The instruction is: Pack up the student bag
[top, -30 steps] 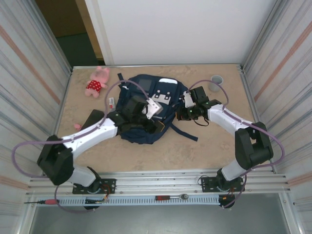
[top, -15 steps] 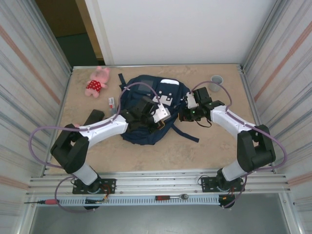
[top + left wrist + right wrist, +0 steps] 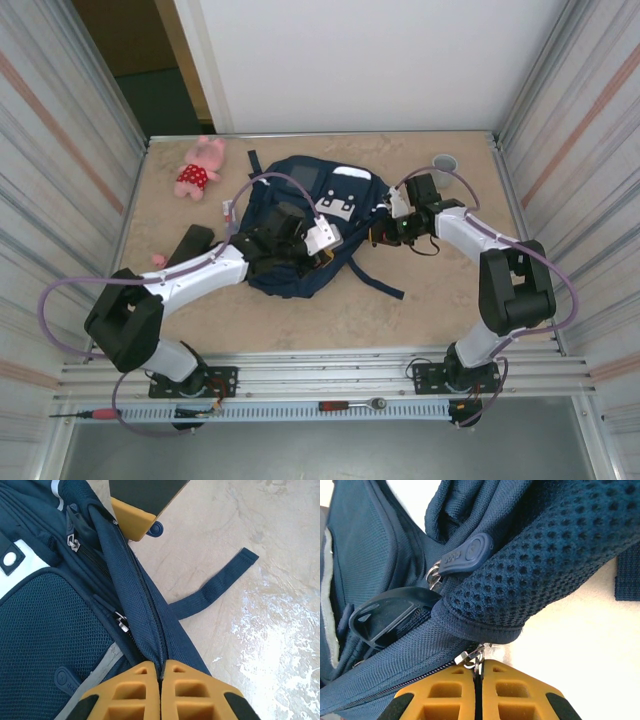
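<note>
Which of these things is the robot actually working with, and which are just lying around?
In the job:
student bag, its zip edge pinched by the left gripper and a zip pull pinched by the right gripper.

Lying about, untouched:
pink plush toy; grey cup; flat black item; ratchet tool on the front rail.

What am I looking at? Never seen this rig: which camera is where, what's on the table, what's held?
Two robot arms stand at the table's near edge, each ending in a two-finger end effector. One picture looks down from above and behind them; the other two come from cameras on the wrists. On the beige stone-patterned tabletop sit a large navy blue fabric backpack, a pink plush toy and a grey cup. The left end effector is shut on the backpack's zippered edge; the right end effector is shut on a small metal zipper pull.
</note>
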Motion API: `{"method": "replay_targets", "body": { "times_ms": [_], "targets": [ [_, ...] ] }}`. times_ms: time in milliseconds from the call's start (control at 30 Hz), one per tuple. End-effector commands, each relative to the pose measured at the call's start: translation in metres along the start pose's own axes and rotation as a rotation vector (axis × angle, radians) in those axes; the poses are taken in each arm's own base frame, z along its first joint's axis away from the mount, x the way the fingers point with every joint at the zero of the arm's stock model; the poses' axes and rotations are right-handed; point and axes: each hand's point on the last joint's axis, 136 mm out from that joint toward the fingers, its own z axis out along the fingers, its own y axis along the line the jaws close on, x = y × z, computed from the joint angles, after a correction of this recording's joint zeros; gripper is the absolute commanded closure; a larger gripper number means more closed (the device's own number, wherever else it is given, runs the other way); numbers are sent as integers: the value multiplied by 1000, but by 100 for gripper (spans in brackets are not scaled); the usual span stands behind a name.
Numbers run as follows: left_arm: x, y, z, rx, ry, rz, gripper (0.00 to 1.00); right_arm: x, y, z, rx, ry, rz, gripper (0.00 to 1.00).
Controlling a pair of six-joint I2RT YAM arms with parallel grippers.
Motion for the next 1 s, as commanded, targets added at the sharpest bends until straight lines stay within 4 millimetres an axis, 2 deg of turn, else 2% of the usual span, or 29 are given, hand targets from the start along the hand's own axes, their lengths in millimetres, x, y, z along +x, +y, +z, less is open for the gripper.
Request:
{"method": "replay_targets", "body": {
  "times_ms": [0,67,100,133,200,233,300,400,500,600,700,800,967],
  "targets": [
    [-4,-5,-13,32,-1,-65,96,-43,-25,-27,119,-176,-6,94],
    [-12,0,-13,16,-12,-116,73,-35,-22,-32,111,-171,-1,76],
    [-17,6,-15,-1,-28,-151,58,-31,-19,-37,110,-174,-1,63],
    [-23,12,-19,-18,-48,-192,49,-24,-18,-42,111,-167,6,52],
    [-30,27,-30,-51,-87,-296,38,-12,-14,-51,116,-159,24,38],
    [-31,36,-38,-67,-104,-354,35,-7,-12,-57,123,-161,40,36],
    [-30,55,-54,-107,-138,-452,33,3,-6,-69,137,-169,78,36],
    [-10,90,-75,-190,-151,-637,31,18,12,-79,138,-173,126,36],
    [28,119,-85,-266,-96,-816,30,32,28,-72,140,-167,181,37],
    [69,136,-85,-319,-8,-946,30,43,41,-50,120,-151,234,38],
    [98,140,-77,-341,53,-1007,31,50,50,-21,109,-122,246,39],
    [121,135,-63,-337,104,-1043,35,52,48,4,132,-88,243,40],
    [139,115,-39,-307,166,-1037,41,48,19,23,226,-82,258,44]
  ]
}}
